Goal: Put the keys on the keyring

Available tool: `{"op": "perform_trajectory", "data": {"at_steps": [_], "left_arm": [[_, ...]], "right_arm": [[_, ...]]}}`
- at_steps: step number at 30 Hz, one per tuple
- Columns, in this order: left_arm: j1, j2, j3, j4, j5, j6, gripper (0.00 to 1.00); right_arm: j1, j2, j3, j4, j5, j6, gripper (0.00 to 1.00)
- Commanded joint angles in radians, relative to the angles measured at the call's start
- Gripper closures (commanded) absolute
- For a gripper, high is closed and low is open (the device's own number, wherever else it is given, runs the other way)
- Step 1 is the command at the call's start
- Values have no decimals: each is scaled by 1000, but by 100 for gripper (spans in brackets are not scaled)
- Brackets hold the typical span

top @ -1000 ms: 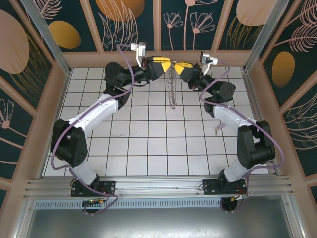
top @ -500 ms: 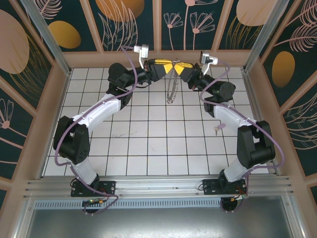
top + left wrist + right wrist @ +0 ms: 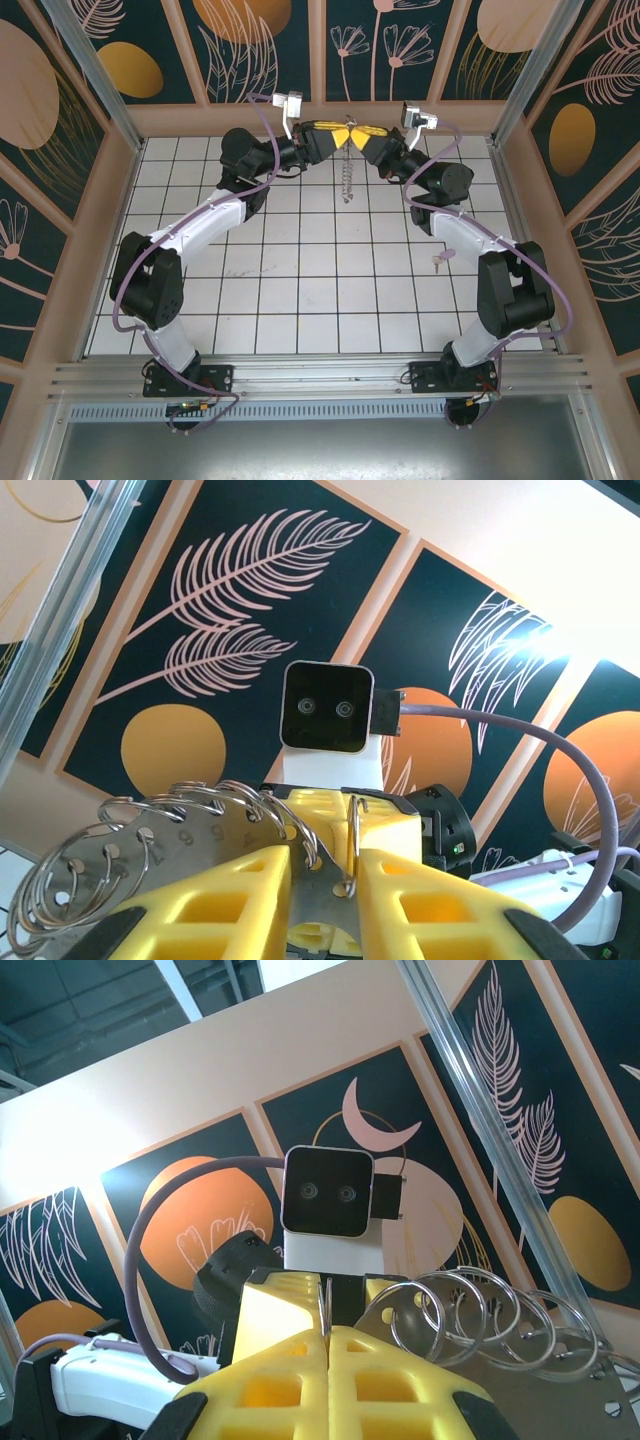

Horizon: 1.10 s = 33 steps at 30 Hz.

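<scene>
- White tiled floor [image 3: 300, 300] with dark grout lines beneath both arms; bare aluminium rail [image 3: 320, 372] along the near edge.
- Dark teal wall panels [image 3: 250, 45] all round, painted with peach leaves and orange discs, set in pale wood-coloured framing.
- Yellow-fingered left gripper [image 3: 340, 134] and right gripper [image 3: 357, 134] raised tip to tip over the far end of the floor.
- Large thin pale silvery metal hoop keyring [image 3: 347, 172] caught between the two sets of fingertips, hanging down below them, edge-on from above.
- On the right gripper: fingers pressed fully together on a thin wire ring beside the hoop's flat band, a thin metal edge standing out of the seam.
- On the left gripper: narrow gap, with the band and one wire ring sitting in it; cannot tell whether pinched or merely flanked.
- Flat band punched with small holes and fringed with many small shiny wire rings [image 3: 70, 875], fanned out to one side of each gripper's fingers.
- Tiny silver-grey metal key [image 3: 437, 262] flat on a tile, well apart from both grippers, back toward the right arm's base and just beside its forearm; shape too small to make out.
</scene>
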Motion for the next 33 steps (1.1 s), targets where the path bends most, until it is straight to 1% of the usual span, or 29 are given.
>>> {"op": "perform_trajectory", "data": {"at_steps": [1, 3, 5, 9, 13, 18, 19, 20, 21, 25, 26, 30, 33], "left_arm": [[-7, 10, 20, 51, 18, -9, 79], [-8, 12, 20, 60, 17, -14, 80], [-8, 12, 20, 73, 16, -23, 78], [-9, 18, 23, 79, 16, -27, 80], [-13, 24, 29, 88, 20, -34, 88], [-16, 30, 31, 98, 22, -38, 96], [-18, 29, 32, 108, 24, -43, 92], [-20, 31, 34, 113, 26, -45, 86], [-20, 31, 35, 111, 25, -44, 82], [-20, 32, 40, 108, 24, -44, 79], [-20, 34, 40, 108, 25, -46, 79], [-23, 34, 37, 110, 24, -47, 87], [-25, 33, 36, 118, 24, -50, 95]], "right_arm": [[10, 1, 41, 47, 2, -10, 100], [11, 0, 42, 41, 0, -13, 100], [13, 0, 42, 38, -1, -16, 100], [14, 2, 44, 34, -1, -18, 100], [14, 1, 45, 29, -4, -21, 100], [18, 2, 46, 16, -9, -28, 100], [19, 2, 47, 15, -9, -30, 100], [19, 1, 47, 11, -9, -31, 100], [19, 0, 47, 10, -9, -32, 100], [18, -3, 48, 5, -9, -37, 100], [18, -2, 48, 4, -10, -37, 100], [18, -6, 48, 4, -11, -39, 100], [19, -8, 47, -1, -14, -39, 100]]}}
